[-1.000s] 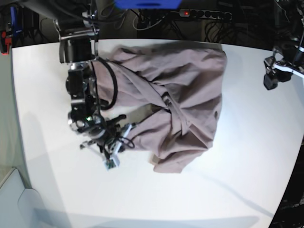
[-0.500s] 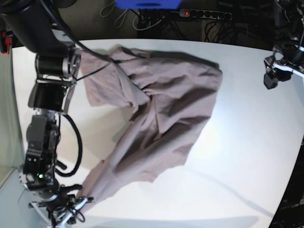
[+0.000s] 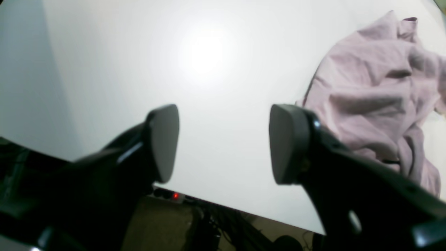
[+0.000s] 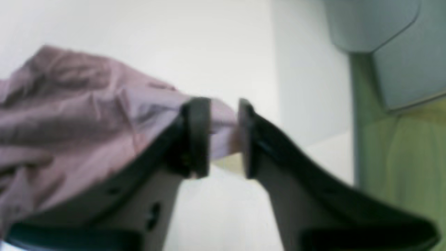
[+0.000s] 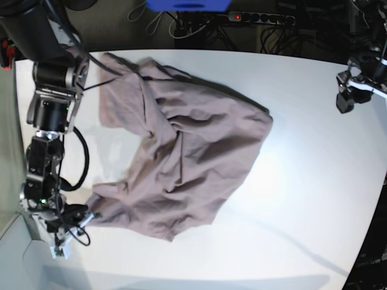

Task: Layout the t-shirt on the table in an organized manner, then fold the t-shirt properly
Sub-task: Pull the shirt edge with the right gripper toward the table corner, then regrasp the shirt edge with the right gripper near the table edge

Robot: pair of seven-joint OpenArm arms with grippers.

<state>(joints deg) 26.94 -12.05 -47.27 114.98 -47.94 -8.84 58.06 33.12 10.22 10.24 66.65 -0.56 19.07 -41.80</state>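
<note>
Right gripper point(image 4: 224, 139) fingers slightly apart, t-shirt point(image 5: 181, 157) corner between them; left gripper point(image 3: 223, 143) spread over bare table point(image 3: 209, 69), well clear of shirt

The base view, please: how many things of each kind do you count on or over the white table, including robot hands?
T-shirt, mauve-pink, crumpled: 1
Table, white: 1
Robot hands: 2, the right hand at the shirt's corner and the left hand apart from the shirt
Total: 4
</note>
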